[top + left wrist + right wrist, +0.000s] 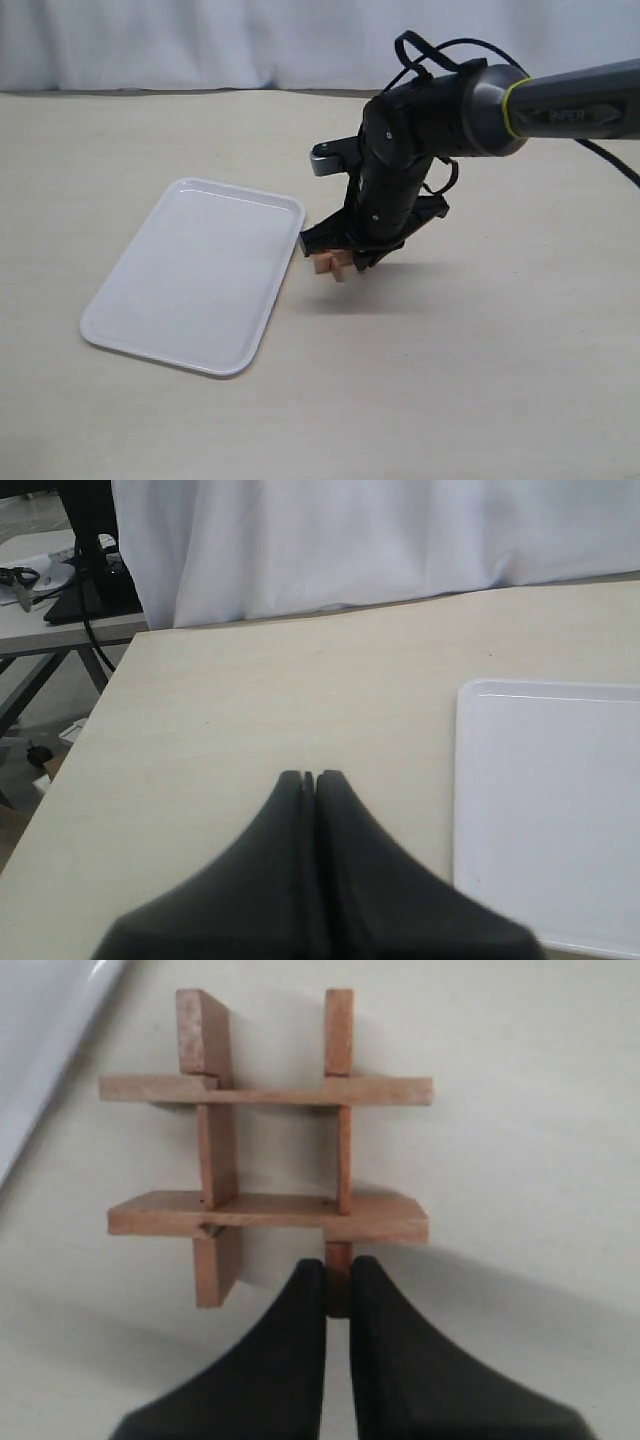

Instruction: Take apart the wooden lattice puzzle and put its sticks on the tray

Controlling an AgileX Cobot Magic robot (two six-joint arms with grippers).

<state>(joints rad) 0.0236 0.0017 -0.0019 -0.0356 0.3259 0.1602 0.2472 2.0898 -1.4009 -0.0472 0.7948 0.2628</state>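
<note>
- Reaching in from 3 o'clock in the exterior view, the right arm (560, 110) tips the right gripper (345, 256) down onto the wooden lattice puzzle (332, 264). The puzzle sits just off the 3 o'clock edge of the tray (190, 280), which holds no sticks yet. Whether the puzzle rests on the table (500, 380) or hangs slightly above it, I cannot tell.
- In the left wrist view, the left gripper (310, 778) is pressed fully together with nothing between its fingers. It hangs over bare table (250, 680) beside the tray (550, 810), probably parked clear of the work.
- In the right wrist view, the right gripper (338, 1278) is nearly closed, pinching the protruding end of one stick (339, 1030). The puzzle (270, 1150) remains fully slotted. An end grip likely suits sliding that strip from its notches. The tray's rim (40, 1040) lies near, keeping the carry short.
</note>
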